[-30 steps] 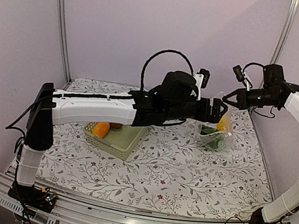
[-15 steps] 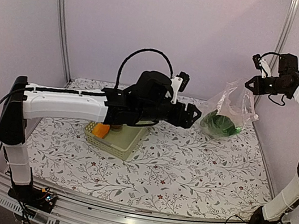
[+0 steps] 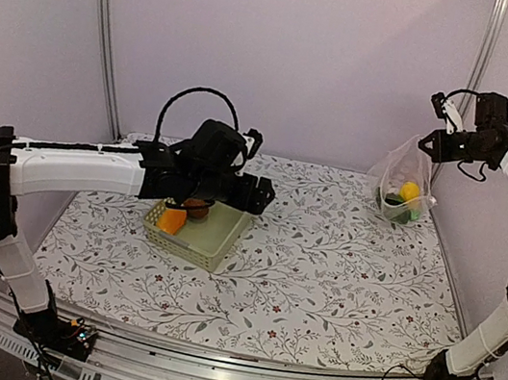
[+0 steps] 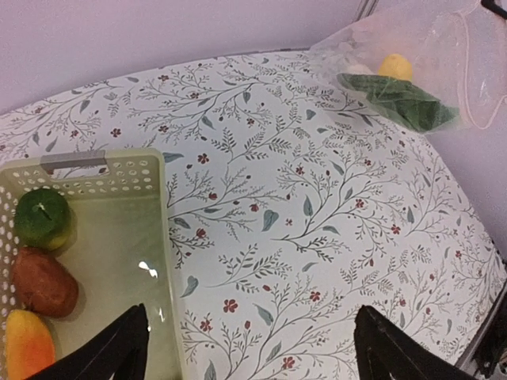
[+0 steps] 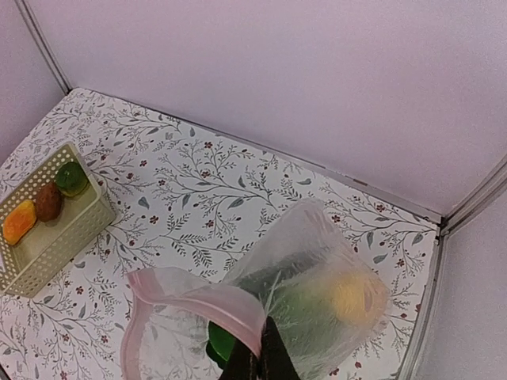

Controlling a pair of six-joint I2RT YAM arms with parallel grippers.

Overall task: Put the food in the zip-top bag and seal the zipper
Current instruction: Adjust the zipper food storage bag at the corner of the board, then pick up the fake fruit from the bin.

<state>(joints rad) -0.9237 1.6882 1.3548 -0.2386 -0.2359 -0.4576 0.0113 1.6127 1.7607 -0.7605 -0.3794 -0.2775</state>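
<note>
**Three pieces to go as clear crinkly zip-top bag [image 3: 400, 180] hangs from one pinch**

Pinched at one spot above the far right corner of the floral tablecloth [image 3: 317, 279], the bag could sag shut at the mouth. It could also swing and spill its yellow toy fruit [image 3: 411, 190] and green leafy toy vegetable [image 4: 404, 99]. The right gripper [image 5: 260, 360] is clamped on the pale pink zipper strip [image 5: 214, 299]. The left gripper [image 3: 261, 194] hovers with fingers spread wide and empty over the pale green lattice basket [image 4: 162, 261], which holds a green piece [image 4: 41, 218], a brown piece [image 4: 43, 283] and an orange piece [image 4: 28, 348].
</note>
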